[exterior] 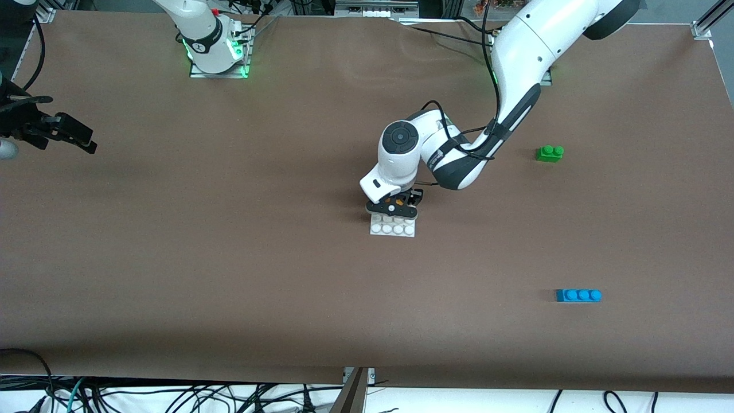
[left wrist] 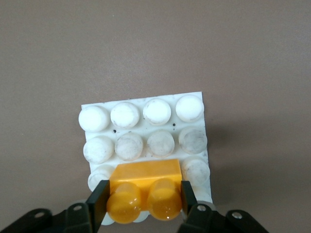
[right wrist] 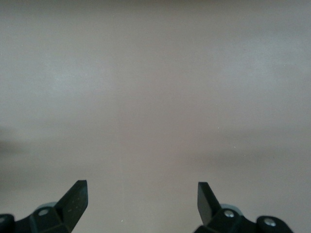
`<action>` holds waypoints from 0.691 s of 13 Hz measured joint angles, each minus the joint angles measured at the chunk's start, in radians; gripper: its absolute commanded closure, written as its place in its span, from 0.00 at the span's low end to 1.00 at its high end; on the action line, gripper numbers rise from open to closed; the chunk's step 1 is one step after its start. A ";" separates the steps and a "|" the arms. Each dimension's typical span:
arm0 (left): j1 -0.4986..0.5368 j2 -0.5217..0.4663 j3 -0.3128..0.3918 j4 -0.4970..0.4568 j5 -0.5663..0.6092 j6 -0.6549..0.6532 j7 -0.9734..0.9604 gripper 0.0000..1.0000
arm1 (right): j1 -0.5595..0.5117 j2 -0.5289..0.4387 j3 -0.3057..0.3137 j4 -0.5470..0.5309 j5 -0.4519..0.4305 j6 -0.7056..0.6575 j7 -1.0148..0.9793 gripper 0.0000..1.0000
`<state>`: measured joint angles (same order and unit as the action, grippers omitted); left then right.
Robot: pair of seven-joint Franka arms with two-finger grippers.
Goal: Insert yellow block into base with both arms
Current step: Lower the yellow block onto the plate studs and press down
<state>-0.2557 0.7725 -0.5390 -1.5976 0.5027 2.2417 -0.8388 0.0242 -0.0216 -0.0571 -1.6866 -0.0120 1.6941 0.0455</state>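
1. Brown covers the whole table point(exterior: 229, 275), and both white arms reach out over it.
2. White and square, the base point(exterior: 393, 228) lies flat in the middle of the table, with the left gripper point(exterior: 394, 207) right on top of it.
3. Yellow block point(left wrist: 145, 194) sits on the row of base studs second farthest from the front camera. It looks pushed in already, I think.
4. Black fingers point(left wrist: 98, 199) stand at both ends of the block. They still squeeze it.
5. To do this well, I think the left gripper should let go all the way. Then it should lift straight up, so the block does not pop off.
6. Right gripper point(exterior: 63, 135) waits up at the right arm's end of the table, spread wide, holding nothing.
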 measured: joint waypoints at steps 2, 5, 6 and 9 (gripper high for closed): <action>0.000 -0.001 0.000 0.004 0.000 0.000 -0.005 0.00 | 0.000 0.000 0.000 0.000 0.000 0.000 0.000 0.00; 0.005 -0.022 0.000 0.022 -0.004 -0.054 -0.015 0.00 | 0.000 0.000 0.000 0.000 0.000 0.000 0.000 0.00; 0.011 -0.043 0.000 0.031 -0.023 -0.086 -0.018 0.00 | 0.000 0.000 0.000 0.000 0.000 0.000 0.000 0.00; 0.066 -0.159 -0.001 0.050 -0.135 -0.189 -0.007 0.00 | 0.000 0.000 0.000 0.000 0.000 0.000 0.000 0.00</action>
<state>-0.1894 0.6134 -0.5396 -1.5479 0.3676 2.0530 -0.8462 0.0242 -0.0216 -0.0568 -1.6866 -0.0120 1.6940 0.0455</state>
